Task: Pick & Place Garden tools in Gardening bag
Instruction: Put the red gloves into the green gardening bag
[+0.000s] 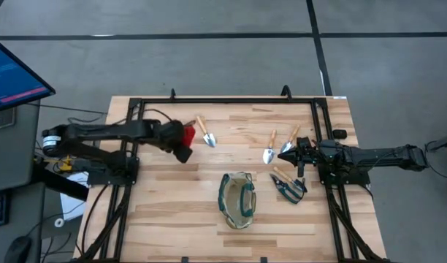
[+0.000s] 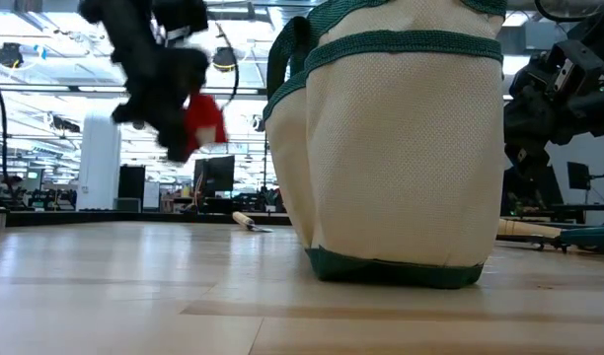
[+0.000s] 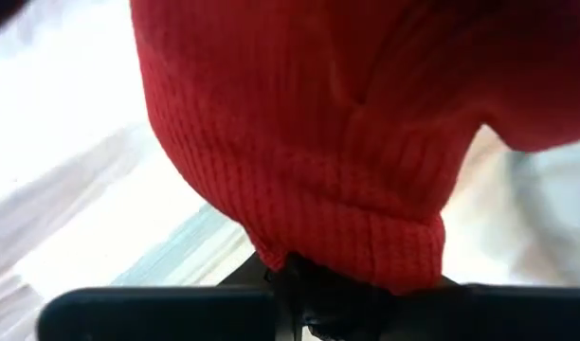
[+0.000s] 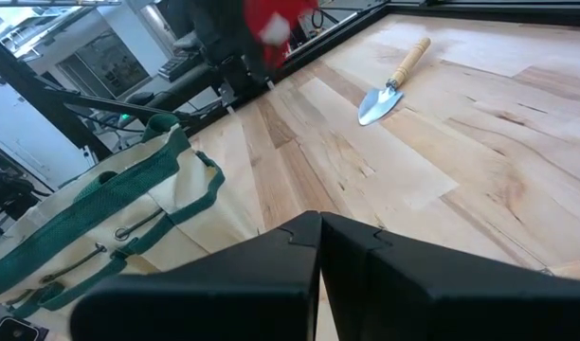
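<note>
My left hand point(image 1: 181, 139) is clamped on the red knitted thing point(image 1: 187, 134), which I hold clear of the counter point(image 1: 172, 212) in the upper left of the high view so it can travel over the other tools without dragging. The gardening bag point(image 1: 237, 199) stands open-mouthed at lower centre, well apart. One trowel point(image 1: 206, 132) lies just beside my load; two more point(image 1: 270, 149) and the pruning shears point(image 1: 288, 183) lie right of centre. My right hand point(image 1: 299, 155), fingers together on nothing, waits by them.
</note>
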